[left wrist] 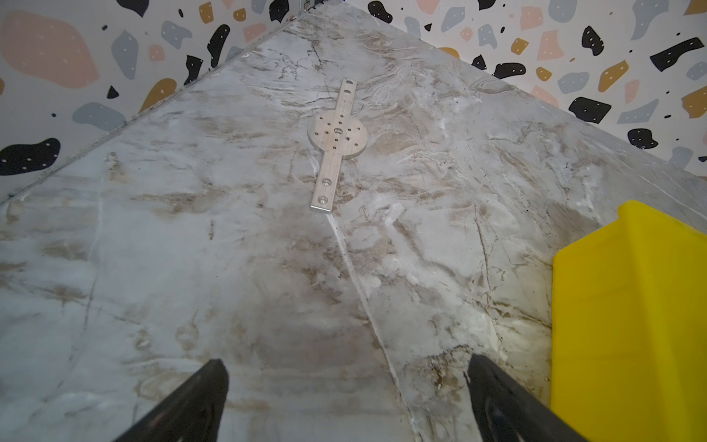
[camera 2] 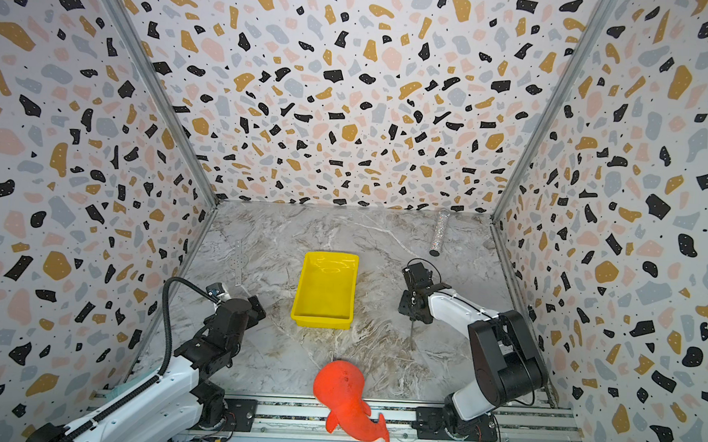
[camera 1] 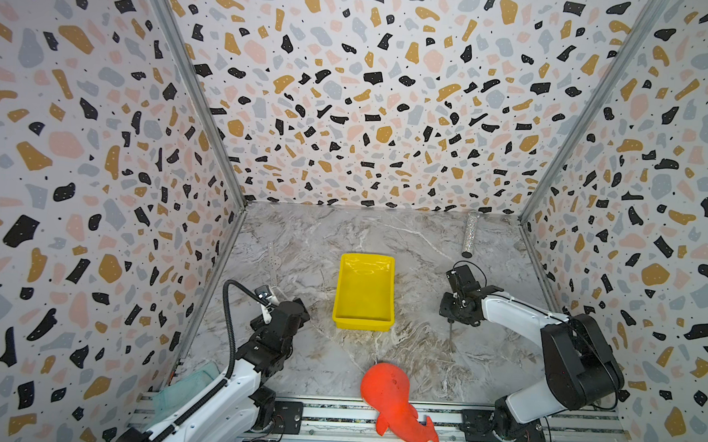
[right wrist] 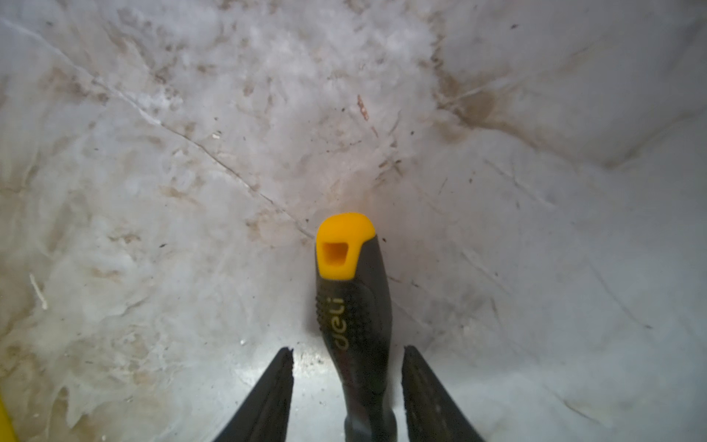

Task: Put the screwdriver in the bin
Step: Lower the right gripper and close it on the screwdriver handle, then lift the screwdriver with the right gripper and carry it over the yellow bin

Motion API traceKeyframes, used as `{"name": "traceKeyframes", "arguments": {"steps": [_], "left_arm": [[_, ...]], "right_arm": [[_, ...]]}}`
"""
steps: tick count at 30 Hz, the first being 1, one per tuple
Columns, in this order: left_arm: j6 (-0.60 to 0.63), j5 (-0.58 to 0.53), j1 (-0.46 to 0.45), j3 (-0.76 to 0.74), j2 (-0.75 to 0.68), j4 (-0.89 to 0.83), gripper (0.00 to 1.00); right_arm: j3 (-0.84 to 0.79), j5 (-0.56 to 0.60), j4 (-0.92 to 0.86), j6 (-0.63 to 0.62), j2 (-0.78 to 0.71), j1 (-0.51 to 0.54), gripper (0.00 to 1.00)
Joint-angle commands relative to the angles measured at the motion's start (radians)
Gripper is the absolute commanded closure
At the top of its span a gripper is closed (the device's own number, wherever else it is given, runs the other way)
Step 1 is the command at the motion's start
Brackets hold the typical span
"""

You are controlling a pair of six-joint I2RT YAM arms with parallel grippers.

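The screwdriver (right wrist: 352, 306) lies flat on the marble table, black handle with an orange butt. My right gripper (right wrist: 348, 349) is open and straddles the handle, with a gap on each side between fingers and handle. In both top views only the thin grey shaft (camera 1: 449, 333) (camera 2: 411, 335) shows, sticking out toward the front from under the right wrist (camera 1: 462, 304). The yellow bin (camera 1: 364, 293) (camera 2: 326, 289) stands empty mid-table, to the left of that gripper. My left gripper (left wrist: 346, 359) is open over bare table, with the bin (left wrist: 631, 306) beside it.
A flat metal plate with holes (camera 1: 274, 263) (left wrist: 336, 141) lies near the left wall. A glittery silver cylinder (camera 1: 470, 234) rests at the back right. An orange whale plush (camera 1: 393, 398) sits at the front edge. A teal cloth (camera 1: 185, 388) is at the front left.
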Motion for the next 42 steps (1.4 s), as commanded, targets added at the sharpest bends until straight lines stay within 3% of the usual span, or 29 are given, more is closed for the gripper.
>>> {"name": "traceKeyframes", "arguments": {"steps": [1,10,13,19,25,29,36,42], "left_arm": [[0.011,-0.002,-0.002,0.011,-0.013,0.026,0.02],[0.012,0.001,-0.002,0.010,-0.019,0.025,0.02],[0.006,-0.002,-0.001,0.010,-0.024,0.015,0.02],[0.005,-0.002,-0.002,0.009,-0.022,0.016,0.02],[0.007,0.006,-0.002,0.000,-0.038,0.026,0.02],[0.010,0.004,-0.003,0.001,-0.044,0.016,0.02],[0.008,0.003,-0.001,-0.007,-0.075,0.013,0.02],[0.009,0.005,-0.002,-0.015,-0.096,0.015,0.02]], "right_arm": [[-0.029,0.032,0.007,0.010,-0.003,0.004,0.54],[-0.087,0.034,0.022,0.016,-0.036,0.013,0.67],[-0.080,0.057,0.010,0.010,-0.050,0.019,0.80],[0.028,0.068,-0.082,-0.004,-0.074,0.046,0.88],[0.262,0.126,-0.146,0.035,-0.121,0.190,0.88],[0.460,0.133,-0.139,0.060,-0.034,0.278,0.91],[0.816,0.099,-0.165,0.112,0.257,0.407,0.91],[0.955,0.086,-0.185,0.144,0.435,0.469,0.91]]}}
